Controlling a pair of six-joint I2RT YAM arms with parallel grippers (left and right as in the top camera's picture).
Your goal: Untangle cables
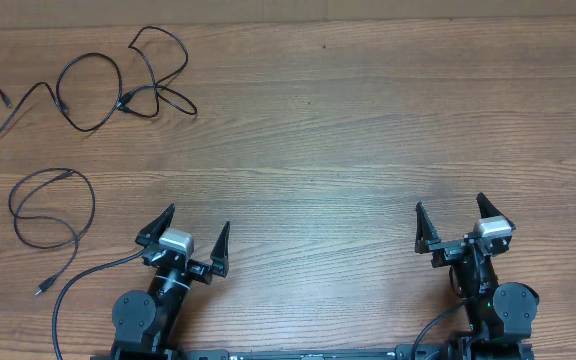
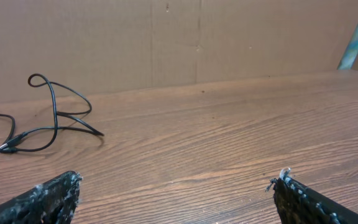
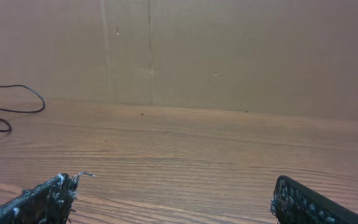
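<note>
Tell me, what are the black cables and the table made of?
Cables: likely a rubbery plastic coating, matte black; they bend into loose loops.
Table: looks like wood or a wood-look laminate, brown with long grain lines and a faint sheen.

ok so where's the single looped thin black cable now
Overhead view: the looped thin black cable lies on the wooden table's left side, just left of the left gripper, nearer the robot than the tangled black cords.

Wood-grain table [image 1: 368,130] w/ brown cardboard wall [image 2: 166,43] behind; even light.
</note>
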